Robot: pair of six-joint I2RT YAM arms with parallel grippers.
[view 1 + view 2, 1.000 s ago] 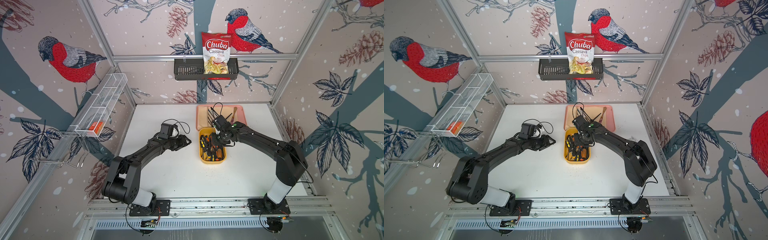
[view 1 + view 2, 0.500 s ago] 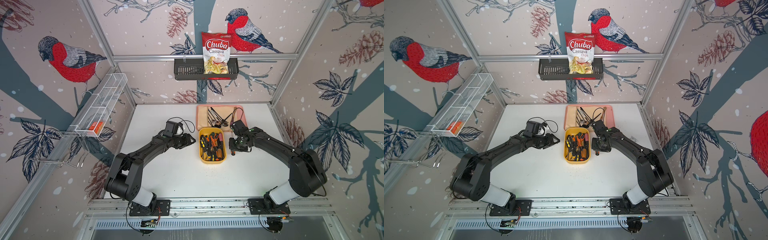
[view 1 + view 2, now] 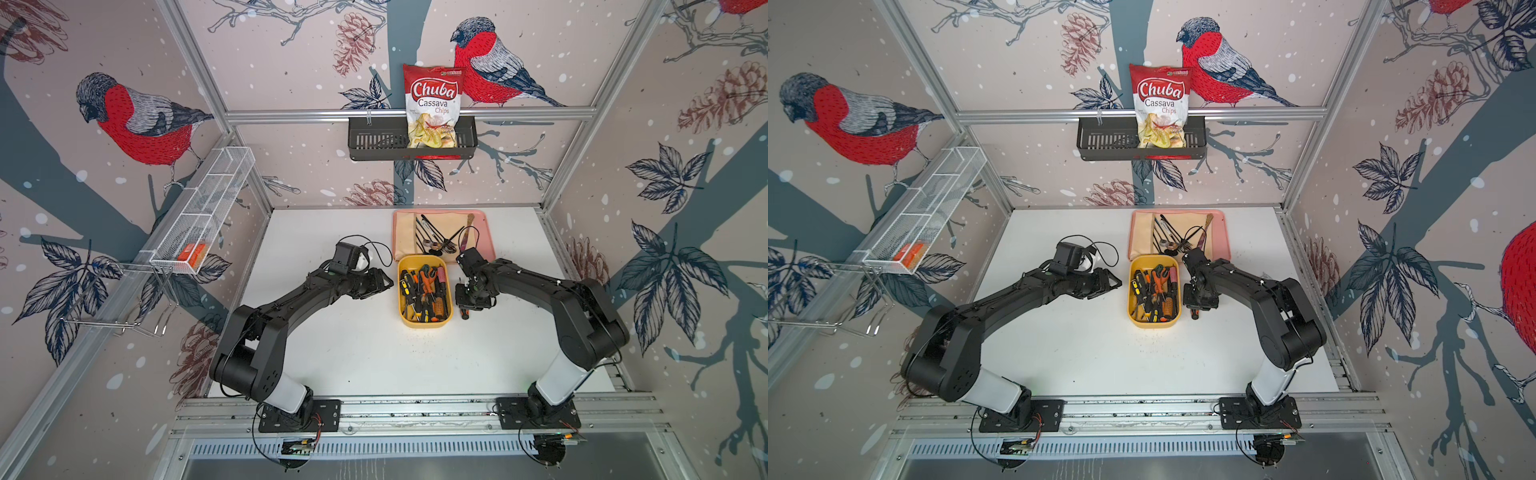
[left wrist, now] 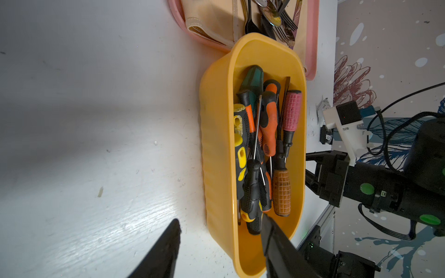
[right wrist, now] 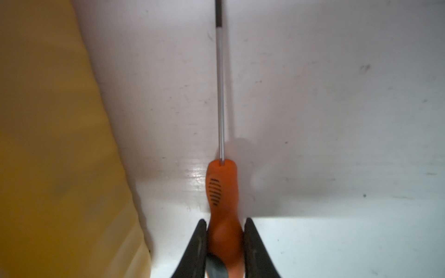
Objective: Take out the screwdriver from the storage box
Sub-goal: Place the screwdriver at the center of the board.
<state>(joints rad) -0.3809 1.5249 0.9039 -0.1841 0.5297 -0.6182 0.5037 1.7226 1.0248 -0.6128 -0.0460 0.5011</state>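
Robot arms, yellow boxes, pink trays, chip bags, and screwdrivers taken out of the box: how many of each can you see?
robot arms: 2 (left arm, right arm)
storage box: 1
pink tray: 1
chips bag: 1
screwdriver out of the box, held in the right gripper: 1
Total: 6

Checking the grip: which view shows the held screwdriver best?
Right wrist view: the screwdriver fills it, orange handle clamped in the right gripper. Both top views show only an end poking out beneath it; the left wrist view misses it.
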